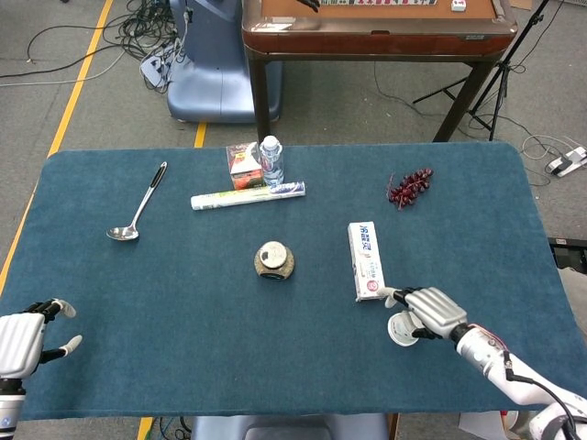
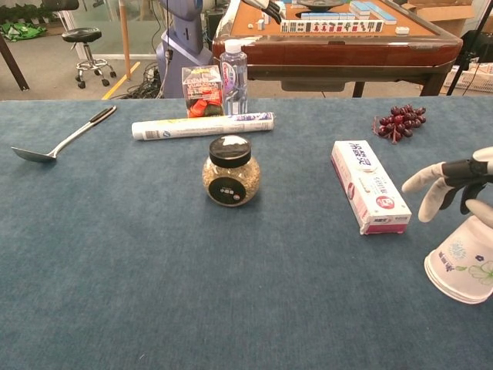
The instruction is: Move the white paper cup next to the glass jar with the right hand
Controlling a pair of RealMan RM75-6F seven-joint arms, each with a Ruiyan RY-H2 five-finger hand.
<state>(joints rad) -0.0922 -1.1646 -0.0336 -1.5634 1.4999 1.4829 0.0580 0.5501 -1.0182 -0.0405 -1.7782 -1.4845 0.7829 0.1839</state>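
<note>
The blue-covered desk (image 1: 183,367) is seen holding a toothpaste box (image 2: 369,186) with print too small to read, well right of the glass jar (image 2: 230,172). The white paper cup (image 2: 464,262), flower-printed, rests tilted on the desk just under the open right hand (image 1: 429,313) near the front right. The left hand (image 1: 26,337) is spread, holding nothing.

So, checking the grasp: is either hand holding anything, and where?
The right hand is open just over the tilted paper cup, holding nothing. The left hand holds nothing.
</note>
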